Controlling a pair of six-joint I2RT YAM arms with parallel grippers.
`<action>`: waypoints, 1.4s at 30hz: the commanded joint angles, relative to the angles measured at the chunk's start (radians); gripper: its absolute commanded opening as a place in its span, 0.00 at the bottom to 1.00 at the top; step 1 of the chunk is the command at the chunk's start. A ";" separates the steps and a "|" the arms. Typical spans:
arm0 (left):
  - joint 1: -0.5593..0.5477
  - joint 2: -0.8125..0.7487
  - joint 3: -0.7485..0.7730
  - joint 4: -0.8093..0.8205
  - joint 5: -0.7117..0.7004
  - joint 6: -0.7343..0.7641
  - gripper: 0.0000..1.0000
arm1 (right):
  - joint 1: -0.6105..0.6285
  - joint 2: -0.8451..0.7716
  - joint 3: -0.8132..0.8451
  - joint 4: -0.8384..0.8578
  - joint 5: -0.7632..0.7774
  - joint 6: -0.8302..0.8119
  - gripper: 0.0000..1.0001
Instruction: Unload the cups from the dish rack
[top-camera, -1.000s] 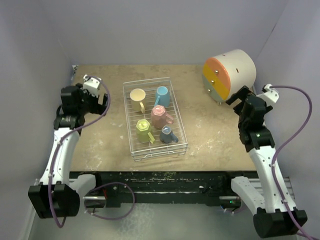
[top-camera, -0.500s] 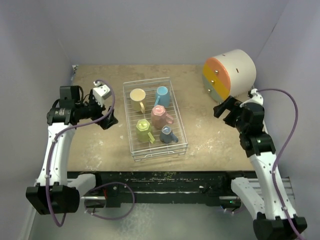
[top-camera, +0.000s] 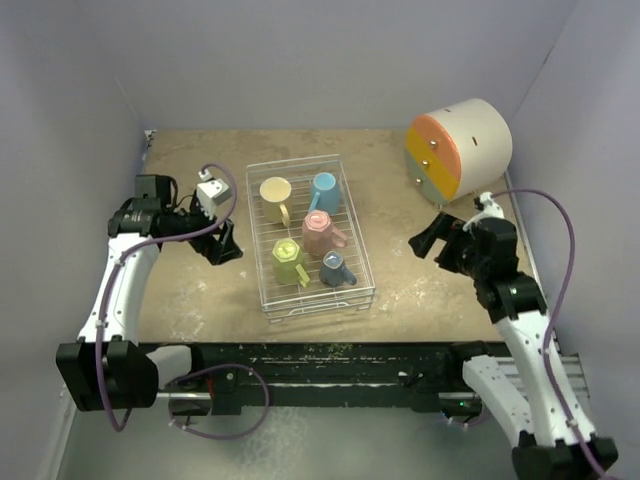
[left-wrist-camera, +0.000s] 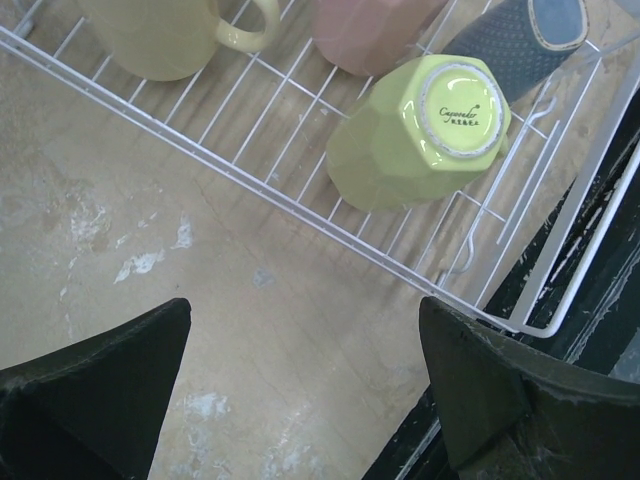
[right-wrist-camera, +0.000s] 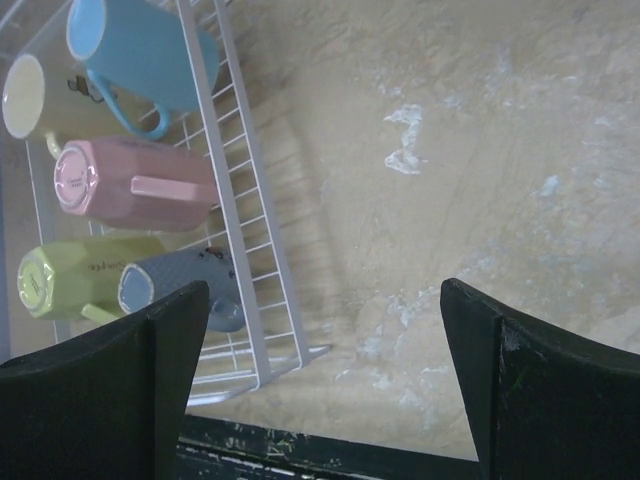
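Five cups (top-camera: 318, 232) just right of left gripper (top-camera: 224, 244).

A round drawer unit (top-camera: 460, 145) sits at the far right corner of the counter (top-camera: 200, 290). Its body is a cream drum lying on its side. Its flat front faces the left and near edges and is banded orange at the top, yellow in the middle and teal at the bottom, with small silvery knobs. The counter is tan and mottled with pale scuffs. Plain lavender-grey walls (top-camera: 300, 60) close its left, far and right edges.
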 joint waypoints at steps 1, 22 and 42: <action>-0.004 0.031 -0.004 0.074 -0.010 0.025 0.99 | 0.158 0.197 0.159 0.135 0.051 0.004 1.00; -0.005 0.108 0.013 0.130 -0.019 0.090 0.99 | 1.129 0.633 0.502 -0.385 0.744 0.613 0.87; -0.005 0.073 0.013 0.097 -0.005 0.141 0.99 | 1.200 0.690 0.458 -0.363 0.680 0.962 0.79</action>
